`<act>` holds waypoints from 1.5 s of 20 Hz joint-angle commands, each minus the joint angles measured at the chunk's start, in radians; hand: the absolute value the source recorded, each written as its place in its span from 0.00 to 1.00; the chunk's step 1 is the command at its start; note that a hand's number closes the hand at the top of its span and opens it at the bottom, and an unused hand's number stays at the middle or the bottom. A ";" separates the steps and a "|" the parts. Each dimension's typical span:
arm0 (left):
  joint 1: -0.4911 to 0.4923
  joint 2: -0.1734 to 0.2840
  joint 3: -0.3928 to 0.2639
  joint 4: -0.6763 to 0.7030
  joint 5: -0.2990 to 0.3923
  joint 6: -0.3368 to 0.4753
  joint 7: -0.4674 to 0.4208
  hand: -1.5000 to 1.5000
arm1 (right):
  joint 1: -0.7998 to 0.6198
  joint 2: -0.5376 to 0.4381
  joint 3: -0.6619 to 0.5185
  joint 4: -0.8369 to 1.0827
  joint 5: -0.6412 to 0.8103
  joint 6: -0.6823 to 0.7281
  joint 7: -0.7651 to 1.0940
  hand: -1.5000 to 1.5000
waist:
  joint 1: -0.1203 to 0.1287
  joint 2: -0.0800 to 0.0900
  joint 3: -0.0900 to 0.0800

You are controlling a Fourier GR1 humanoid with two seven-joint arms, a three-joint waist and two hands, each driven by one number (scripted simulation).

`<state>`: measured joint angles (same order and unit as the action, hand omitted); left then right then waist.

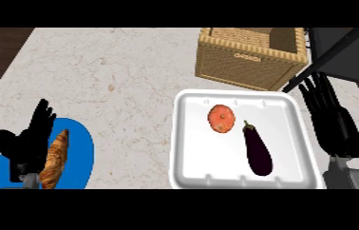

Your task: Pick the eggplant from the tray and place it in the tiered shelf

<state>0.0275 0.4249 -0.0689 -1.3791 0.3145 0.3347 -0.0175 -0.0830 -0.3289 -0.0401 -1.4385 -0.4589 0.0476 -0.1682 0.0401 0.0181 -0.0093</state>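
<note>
Your eggplant (257, 149) lies in the white tray (191, 143), orange fruit (221, 118) at its 11 o'clock | right hand (328, 111) at tray's 3 o'clock, fingers straight, spread | left hand (32, 136) fingers straight, over blue plate (79, 153)

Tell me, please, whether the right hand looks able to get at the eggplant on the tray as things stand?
Probably yes. The right hand hangs open just beside the white tray, and the eggplant lies uncovered on the tray's near-right part. The orange vegetable sits apart from it, so nothing blocks the way.
</note>
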 commanded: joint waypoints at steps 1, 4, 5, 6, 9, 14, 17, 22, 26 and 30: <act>0.011 0.010 0.031 0.031 0.005 -0.075 -0.053 0.50 | -0.065 -0.026 0.023 -0.017 0.035 -0.033 0.132 0.00 | -0.035 -0.018 0.009; -0.125 -0.028 -0.138 -0.094 -0.106 -0.035 -0.009 0.50 | -0.115 -0.118 0.068 0.037 0.139 -0.050 0.201 0.00 | -0.039 -0.015 0.009; -0.179 -0.001 -0.145 -0.076 -0.127 -0.058 -0.008 0.50 | -0.137 -0.127 0.091 0.061 0.176 -0.066 0.231 0.00 | -0.043 -0.011 0.008; -0.196 0.004 -0.180 -0.104 -0.138 -0.097 -0.019 0.50 | -0.143 -0.179 0.093 0.042 0.188 -0.054 0.287 0.00 | -0.053 -0.015 0.007; -0.139 -0.017 -0.156 -0.087 -0.104 -0.087 -0.034 0.50 | -0.041 -0.253 0.041 0.104 0.298 -0.143 0.197 1.00 | -0.090 0.011 -0.027; -0.209 -0.043 -0.220 -0.090 -0.134 -0.109 0.016 0.50 | -0.014 -0.055 0.051 0.158 0.504 -0.573 0.092 0.00 | -0.056 -0.013 0.010; -0.225 -0.098 -0.238 -0.039 -0.168 -0.093 0.006 0.50 | 0.015 -0.011 -0.040 0.186 0.421 -0.558 -0.071 0.00 | -0.050 -0.017 0.010; -0.205 -0.089 -0.207 -0.061 -0.194 -0.112 -0.005 0.50 | 0.079 -0.096 0.007 0.018 0.336 -0.299 0.038 0.00 | -0.047 -0.020 0.009; -0.227 -0.109 -0.214 -0.042 -0.188 -0.116 0.024 0.50 | 0.099 -0.218 0.105 -0.064 0.414 -0.197 0.176 0.00 | -0.052 -0.021 0.007; -0.240 -0.126 -0.215 -0.047 -0.203 -0.114 0.039 0.50 | 0.009 -0.273 0.165 -0.197 0.493 -0.198 0.434 0.00 | -0.044 -0.021 0.007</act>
<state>-0.1975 0.3075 -0.2888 -1.4329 0.1188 0.2275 0.0128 -0.0402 -0.5354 0.0741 -1.5271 -0.0143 -0.1958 0.0890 -0.0055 -0.0020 -0.0016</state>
